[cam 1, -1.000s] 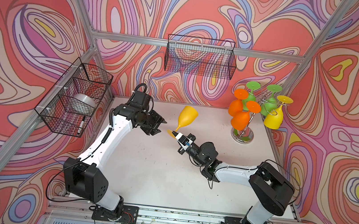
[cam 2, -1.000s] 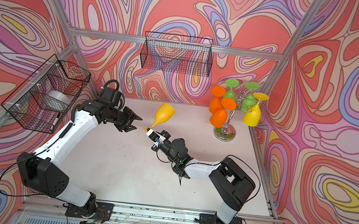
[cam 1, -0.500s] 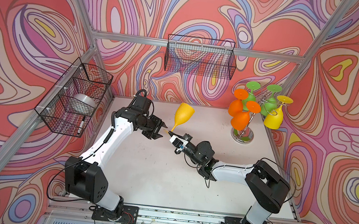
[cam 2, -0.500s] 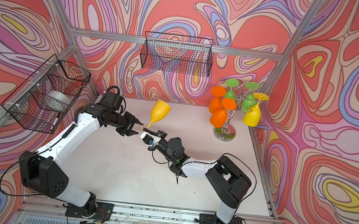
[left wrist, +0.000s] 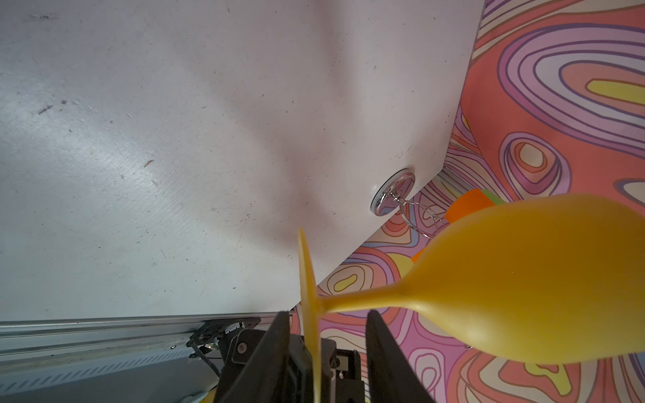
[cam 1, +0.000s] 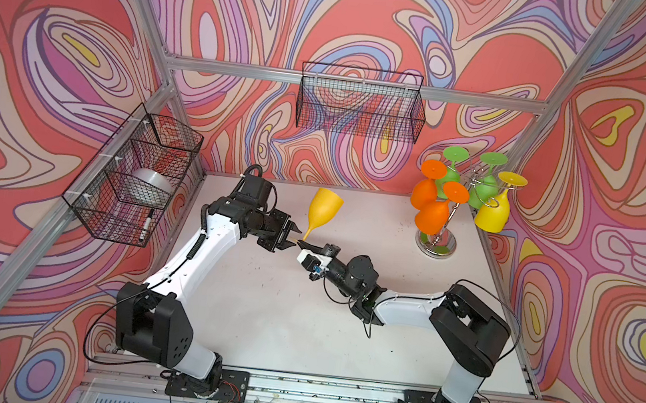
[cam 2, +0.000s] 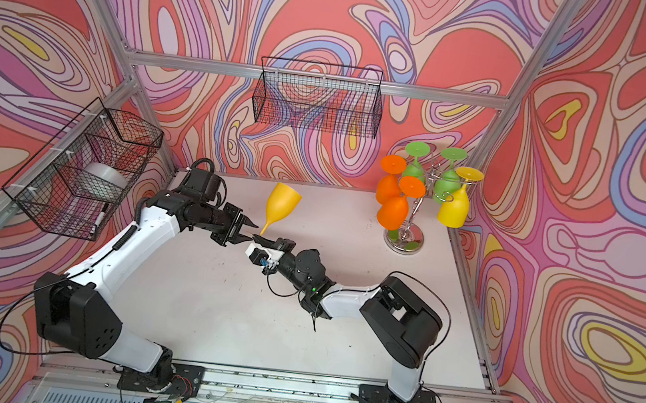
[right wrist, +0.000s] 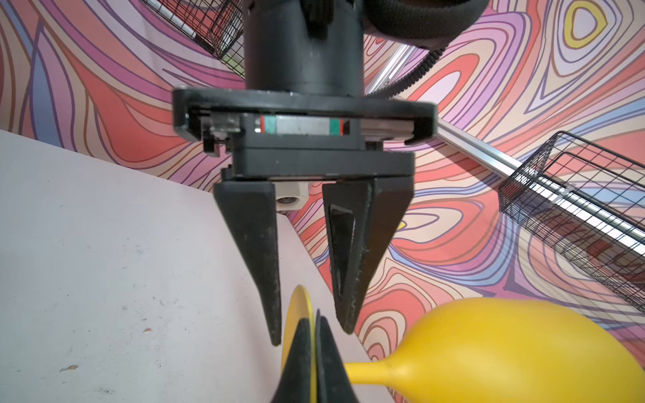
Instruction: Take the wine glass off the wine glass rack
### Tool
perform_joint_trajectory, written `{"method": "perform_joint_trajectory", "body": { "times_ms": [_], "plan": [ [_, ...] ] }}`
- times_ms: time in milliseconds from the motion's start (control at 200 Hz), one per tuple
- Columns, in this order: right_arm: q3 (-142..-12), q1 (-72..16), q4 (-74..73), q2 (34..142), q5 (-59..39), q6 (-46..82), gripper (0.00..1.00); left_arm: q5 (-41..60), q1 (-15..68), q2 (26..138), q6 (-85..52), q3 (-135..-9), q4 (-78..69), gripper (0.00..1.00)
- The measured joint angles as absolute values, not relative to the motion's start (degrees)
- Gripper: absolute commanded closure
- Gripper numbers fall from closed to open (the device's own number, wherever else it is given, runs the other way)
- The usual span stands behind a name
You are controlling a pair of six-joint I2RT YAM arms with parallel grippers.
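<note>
Matt yellow plastic wine glass (cam 1: 324, 211), mirror-bright chrome wine glass rack (cam 1: 451, 245), scuffed matt white tabletop (cam 1: 277, 322)

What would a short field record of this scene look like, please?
glass: yellow-orange, off the rack, held over the table
right claw: shut on the glass's foot
left claw: open, fingers either side of the foot, not gripping
rack: upright, back right corner of the table
hung on rack: two orange glasses, two green glasses, one yellow glass, feet up
</note>
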State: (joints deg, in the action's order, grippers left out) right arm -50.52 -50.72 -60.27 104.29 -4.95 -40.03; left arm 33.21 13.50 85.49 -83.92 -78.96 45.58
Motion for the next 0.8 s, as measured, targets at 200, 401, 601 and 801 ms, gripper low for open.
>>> {"method": "perform_joint_trajectory", "body": {
  "times_ms": [200, 401, 601, 801],
  "plan": [
    [-50.85, -50.72, -60.8, 104.79, -4.93, -40.47, 1.0, 33.17, 13.5, 85.49, -84.09, -78.96, 45.58, 0.79],
    [-50.89, -50.72, -60.88, 104.79, -4.91, -40.47, 1.0, 33.01, 13.5, 85.47, -84.12, -78.24, 45.56, 0.92],
    [-50.92, -50.83, -60.8, 104.81, -4.78, -40.32, 1.0, 32.93, 13.5, 85.36, -84.25, -77.87, 45.12, 1.0],
    [-50.92, -51.03, -60.97, 104.77, -4.67, -39.31, 0.74, 32.38, 13.19, 84.64, -84.16, -77.17, 45.17, 1.0]
  ]
}}
